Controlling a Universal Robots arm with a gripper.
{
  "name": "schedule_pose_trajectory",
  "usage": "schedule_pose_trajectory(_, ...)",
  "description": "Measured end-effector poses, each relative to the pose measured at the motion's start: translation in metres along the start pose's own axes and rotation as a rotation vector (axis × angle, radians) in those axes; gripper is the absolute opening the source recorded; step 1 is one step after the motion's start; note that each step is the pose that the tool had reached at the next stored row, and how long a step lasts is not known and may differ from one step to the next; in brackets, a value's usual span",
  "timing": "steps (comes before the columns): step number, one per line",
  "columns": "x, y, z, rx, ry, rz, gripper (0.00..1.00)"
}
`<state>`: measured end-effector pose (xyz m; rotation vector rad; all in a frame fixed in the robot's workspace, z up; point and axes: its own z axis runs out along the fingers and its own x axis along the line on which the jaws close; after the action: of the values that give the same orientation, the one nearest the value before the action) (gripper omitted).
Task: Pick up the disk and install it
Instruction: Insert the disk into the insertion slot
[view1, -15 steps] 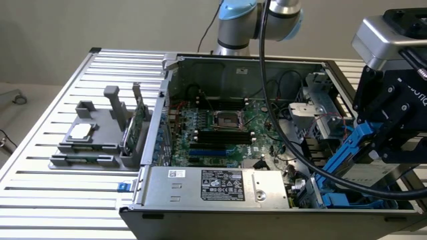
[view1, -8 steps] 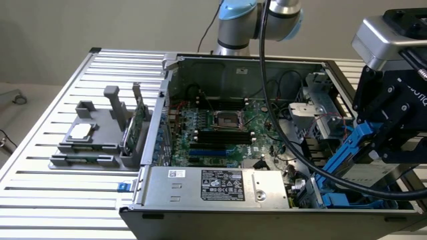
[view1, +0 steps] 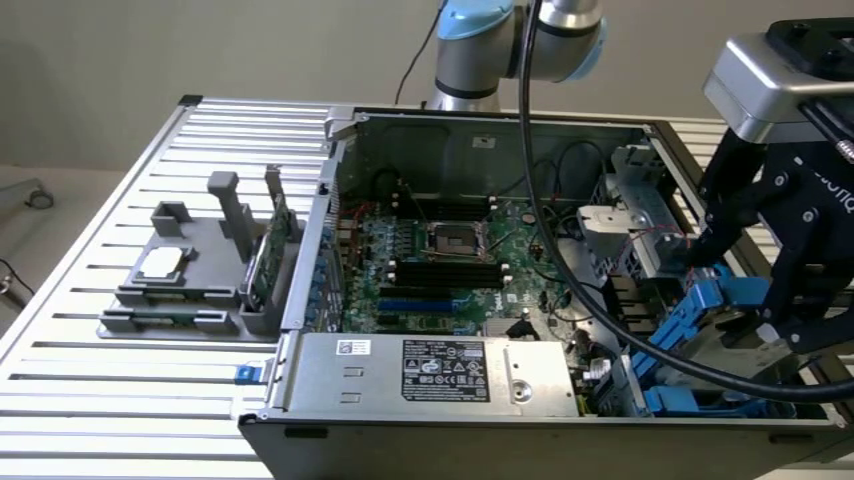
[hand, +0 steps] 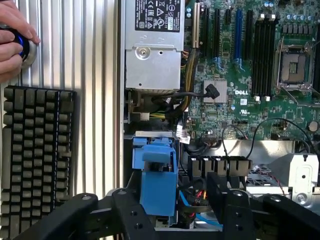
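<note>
A plain, pale beige wall (view1: 200, 50) runs across the far side of the scene. In front of it stands a table (view1: 120, 400) whose top is made of parallel ribbed aluminium slats (hand: 75, 50), silvery and faintly glossy. Beyond the table's edge at the exterior view's left lies a pale, smooth floor (view1: 34, 235). On the floor, close to the wall, sits a small dark caster wheel (view1: 40, 198). The light is soft and even, and shadows on the slats are weak.

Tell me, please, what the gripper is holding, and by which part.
Nothing, it seems: the gripper stands open around the blue end of the disk inside the case.
</note>
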<state>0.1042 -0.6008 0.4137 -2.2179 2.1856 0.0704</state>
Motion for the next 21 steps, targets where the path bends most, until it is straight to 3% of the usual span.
schedule_pose_trajectory(1, 0.0, 0.0, 0.0, -0.0002, 0.0, 0.0, 0.64)
schedule_pose_trajectory(4, 0.0, 0.0, 0.0, -0.0011, 0.0, -0.001, 0.81)
schedule_pose_trajectory(6, 0.0, -0.0001, -0.0001, -0.0017, 0.0, -0.002, 0.81)
schedule_pose_trajectory(7, 0.0, 0.0, 0.0, -0.002, -0.0001, -0.002, 0.87)
schedule_pose_trajectory(21, 0.001, 0.0, -0.0001, -0.0029, -0.0016, -0.003, 0.87)
